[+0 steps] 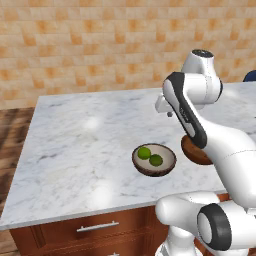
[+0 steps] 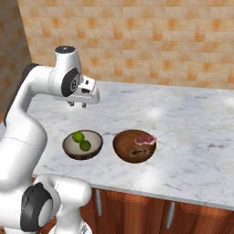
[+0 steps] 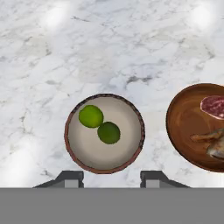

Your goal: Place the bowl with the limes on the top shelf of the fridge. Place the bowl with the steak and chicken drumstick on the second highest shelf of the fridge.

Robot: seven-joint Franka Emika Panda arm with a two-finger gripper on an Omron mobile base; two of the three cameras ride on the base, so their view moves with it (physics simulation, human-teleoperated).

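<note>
1. The tool [image 2: 77, 104] hangs in the air above the bowl with the limes [image 2: 82, 144], well clear of it. Its two finger tips [image 3: 70, 178] stand apart with nothing between them. The gap looks partly open; whether it is wide enough for the bowl rim cannot be told.
2. The bowl with the limes sits on the counter [image 1: 75, 145], directly under the tool and near the front edge of the counter. Two limes [image 3: 91, 116] lie side by side inside it, touching or nearly so.
3. Just beside this bowl, on the side away from the arm's base in the right base view, stands the reddish-brown wooden bowl [image 2: 135, 146]. It holds the steak [image 2: 145, 139] and the chicken drumstick [image 3: 212, 141].
4. Task progress, as judged: no step is complete. Both bowls rest on the counter, neither is gripped, and both placements remain to be done. The likely current step is the descent toward the bowl with the limes.
5. Hidden or unclear items:
   - In the left base view the arm covers most of the wooden bowl.
   - The hand view cuts off the far side of the wooden bowl, including part of the steak and drumstick.
   - The drumstick is hard to make out in the right base view.
</note>
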